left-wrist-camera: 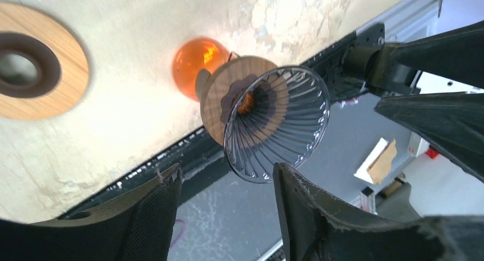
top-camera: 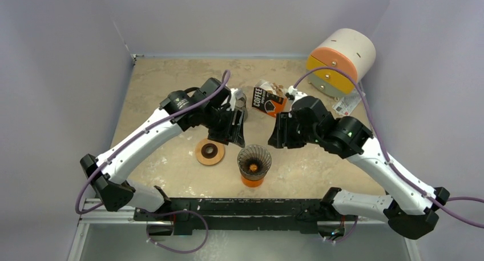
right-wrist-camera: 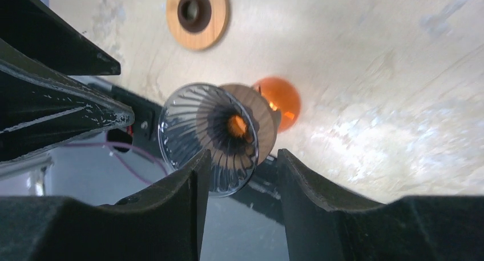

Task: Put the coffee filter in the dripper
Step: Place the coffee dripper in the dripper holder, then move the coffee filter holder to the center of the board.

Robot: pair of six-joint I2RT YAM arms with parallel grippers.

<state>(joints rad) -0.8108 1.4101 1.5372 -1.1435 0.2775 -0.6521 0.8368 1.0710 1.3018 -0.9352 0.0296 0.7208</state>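
White-and-black left arm (top-camera: 145, 136) and white-and-black right arm (top-camera: 381, 161) bent inward toward each other, left black two-finger gripper (top-camera: 237, 136) tilted down, jaws parted, empty, right black two-finger gripper (top-camera: 275, 139) likewise

A robotics lab test cell: plain lavender walls (top-camera: 57, 55) box in a small stone-patterned desk (top-camera: 165, 84). Two robot arms (top-camera: 142, 136) are bolted to a black metal rail (top-camera: 245, 207) at 6 o'clock and trail purple cables (top-camera: 226, 77). A glass dripper (top-camera: 254, 161) and a coffee filter box are among the few props.

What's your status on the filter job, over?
Both open, empty: left gripper, right gripper. Task item: clear ribbed glass dripper upright on orange base, no filter seen inside. Nearby: round wooden disc, apart, not blocking.
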